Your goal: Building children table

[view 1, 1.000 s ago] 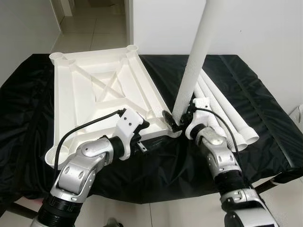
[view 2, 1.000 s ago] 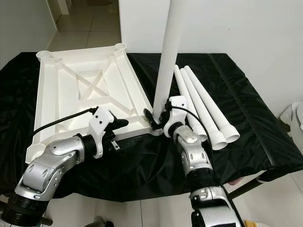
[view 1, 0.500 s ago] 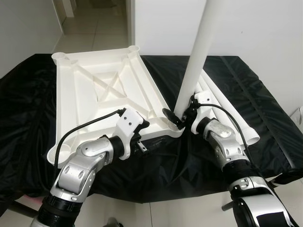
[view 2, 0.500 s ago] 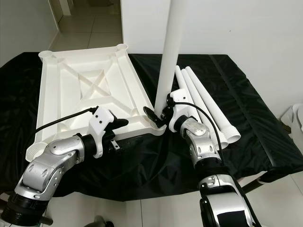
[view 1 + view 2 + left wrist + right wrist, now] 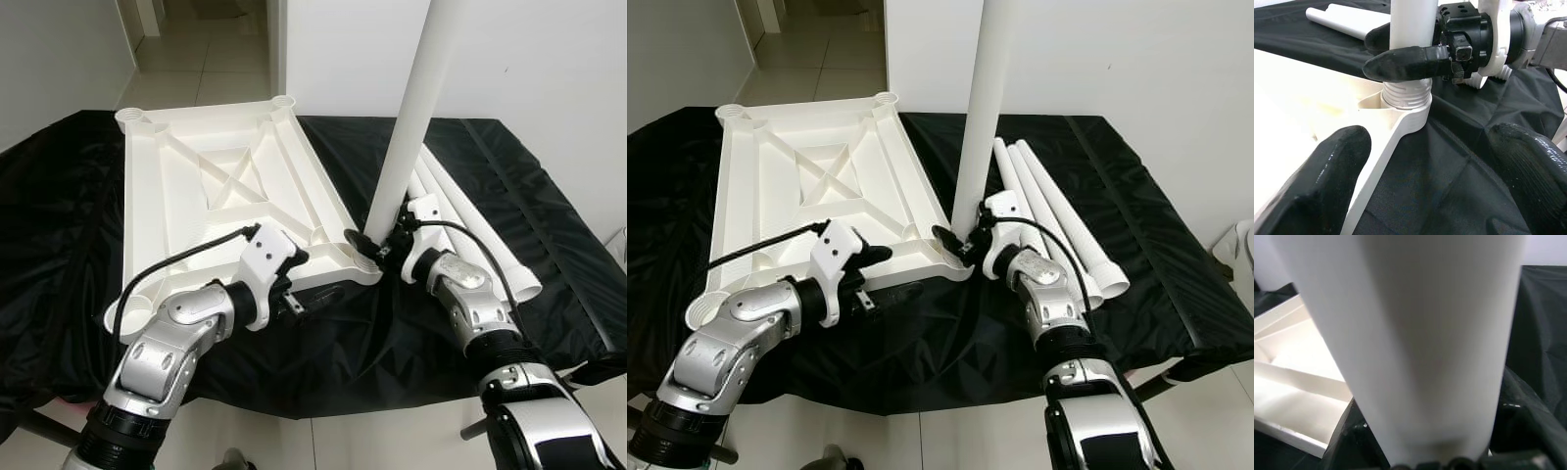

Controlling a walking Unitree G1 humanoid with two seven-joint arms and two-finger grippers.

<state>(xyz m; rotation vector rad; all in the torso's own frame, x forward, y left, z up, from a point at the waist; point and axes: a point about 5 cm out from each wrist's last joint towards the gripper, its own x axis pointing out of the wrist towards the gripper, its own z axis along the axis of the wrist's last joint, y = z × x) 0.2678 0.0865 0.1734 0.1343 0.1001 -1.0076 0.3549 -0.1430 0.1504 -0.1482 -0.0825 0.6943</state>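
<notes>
The tabletop [image 5: 211,201] is laid upside down on the black cloth [image 5: 59,196], its ribbed underside up and a round socket at each corner. Its near edge is faced by the left gripper [image 5: 884,291], whose fingers are spread wide on either side of the near right corner, closed on nothing; in the left wrist view one finger [image 5: 1312,181] is seen over the white edge and the other over the cloth.

At that corner socket [image 5: 1406,115] a leg [image 5: 409,127] is held upright, its threaded end seated in the collar with several threads still showing above the rim. The leg is gripped low, just above the threads, by the right gripper [image 5: 1410,61], both fingers pressed against the tube. To the right, three more legs [image 5: 1053,211] are laid side by side on the cloth.

The parts are judged to be light, stiff moulded plastic with a smooth surface that could slip under the pads while being twisted. A low hold near the threads is judged best, since the long tube would lever sideways and cross-thread if taken high. The tabletop is likely to slide unless its edge is steadied.
</notes>
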